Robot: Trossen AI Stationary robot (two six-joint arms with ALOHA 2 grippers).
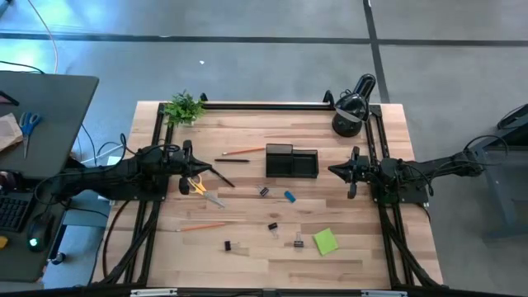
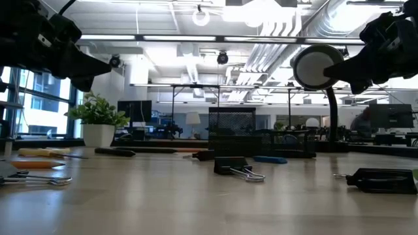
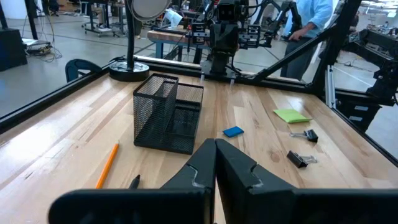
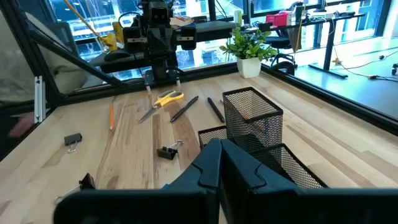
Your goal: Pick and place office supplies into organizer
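Organizer (image 1: 291, 160) of black wire mesh stands boxy on pale wood; both jaws shut, empty.

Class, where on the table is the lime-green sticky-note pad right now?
In the high view, the lime-green sticky-note pad lies near the table's front edge, right of centre, just right of a binder clip.

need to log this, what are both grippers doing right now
left gripper: shut, holding nothing
right gripper: shut, holding nothing
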